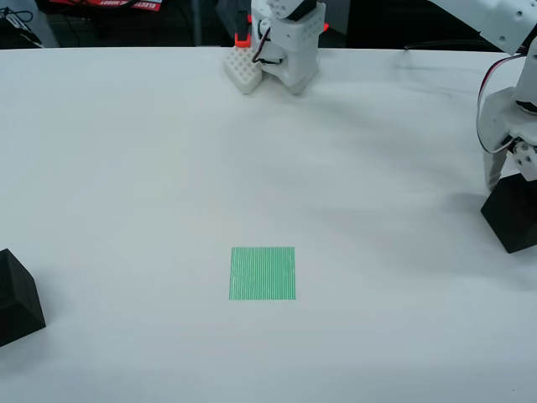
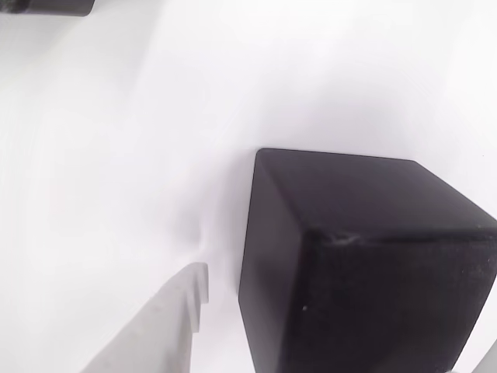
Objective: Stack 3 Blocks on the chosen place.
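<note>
Straddling a black block [image 2: 365,264] with spread fingers, the gripper [image 1: 513,178] grasps nothing; the front view adds the green square [image 1: 263,273].

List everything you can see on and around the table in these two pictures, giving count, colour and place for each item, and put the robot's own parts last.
Blocks: three, black; one at the left edge of the view from above, one at the right edge under the gripper, one at the top left corner of the close-up view.
Green square: one, striped, flat on the table, centre, bare.
Table: one, white.
Robot base: one, white with orange parts, far edge.
Gripper: one, white, fingers open beside the right block, not closed on it.
</note>
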